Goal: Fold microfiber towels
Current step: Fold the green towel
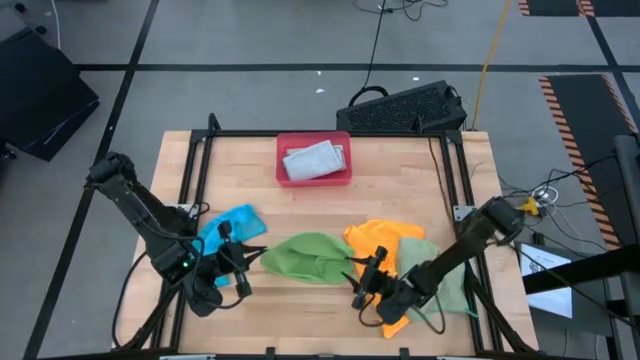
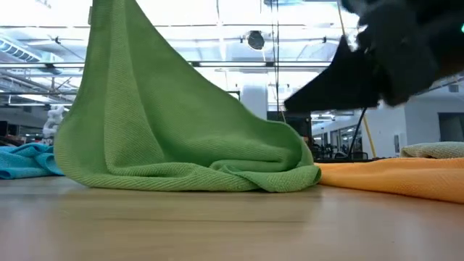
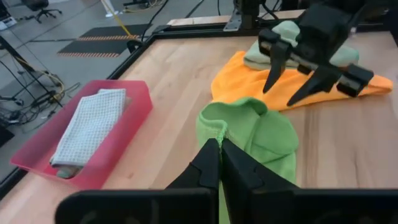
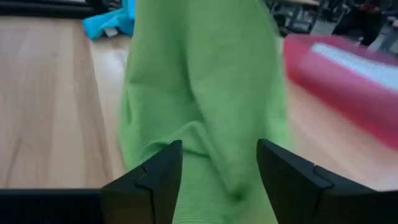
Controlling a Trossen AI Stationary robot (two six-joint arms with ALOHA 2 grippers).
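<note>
No writing shows. Left tool (image 3: 217, 163) is clamped on the green towel's (image 1: 310, 256) raised corner; right tool (image 1: 362, 278), fingers spread and empty, sits just beside it.

Open industrial lab: taped floor (image 1: 560, 110), ceiling light strips (image 2: 217, 32).

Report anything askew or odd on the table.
The green towel stands bunched, one corner pinched up by the left end effector. An orange towel lies crumpled. Only the grey towel sits folded in the pink tray.
</note>
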